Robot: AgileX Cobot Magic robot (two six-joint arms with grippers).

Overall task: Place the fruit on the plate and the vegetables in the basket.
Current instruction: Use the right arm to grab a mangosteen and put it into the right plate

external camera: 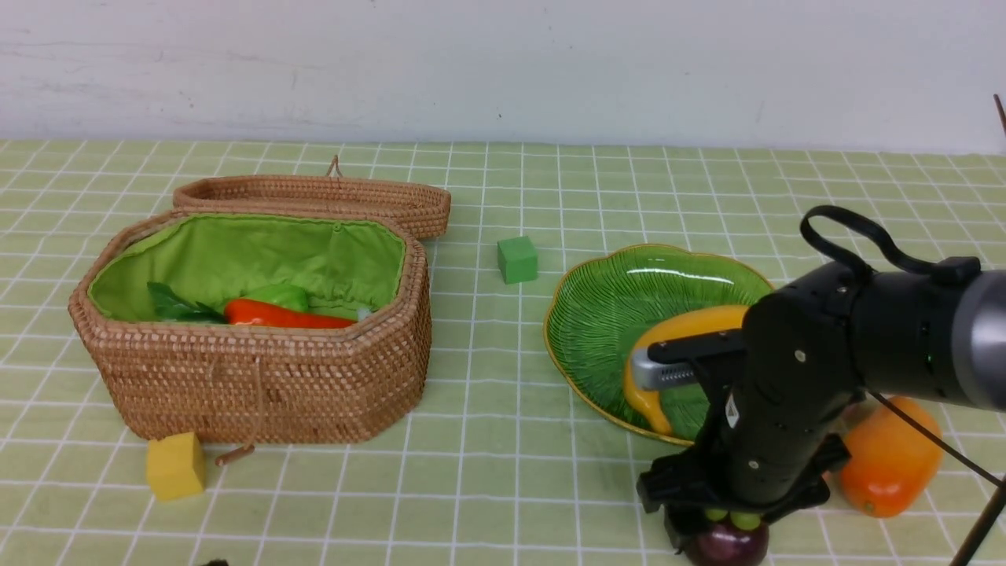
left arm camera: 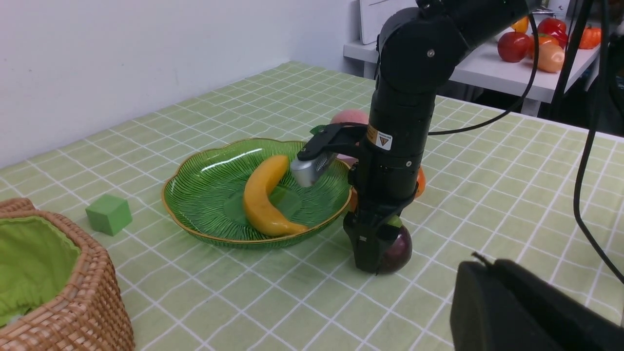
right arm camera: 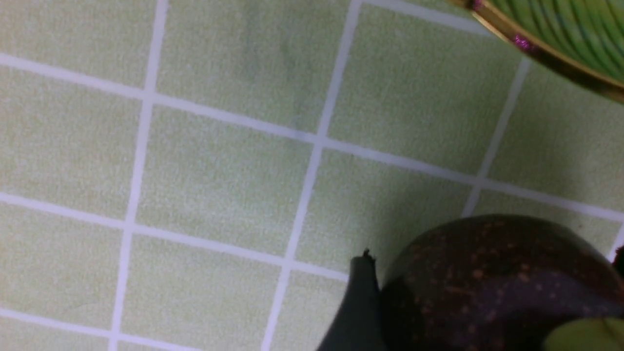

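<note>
The green leaf-shaped plate (external camera: 605, 314) holds the yellow banana (external camera: 692, 324); both also show in the left wrist view, plate (left arm camera: 209, 190) and banana (left arm camera: 263, 195). The dark purple mangosteen (external camera: 727, 544) rests on the cloth in front of the plate. My right gripper (external camera: 719, 538) points straight down, its fingers against both sides of the mangosteen (left arm camera: 399, 248) (right arm camera: 487, 282). The orange mango (external camera: 888, 460) lies right of it. The pink peach (left arm camera: 348, 117) sits right of the plate. The wicker basket (external camera: 259, 385) holds the orange-red pepper (external camera: 283, 316) and a green gourd (external camera: 279, 295). My left gripper (left arm camera: 492, 273) is shut and empty.
A green cube (external camera: 517, 259) sits between basket and plate. A yellow cube (external camera: 175, 465) lies at the basket's front. The basket lid (external camera: 314, 196) lies open behind it. A side table (left arm camera: 487, 73) with other toy fruit stands beyond the table's right edge.
</note>
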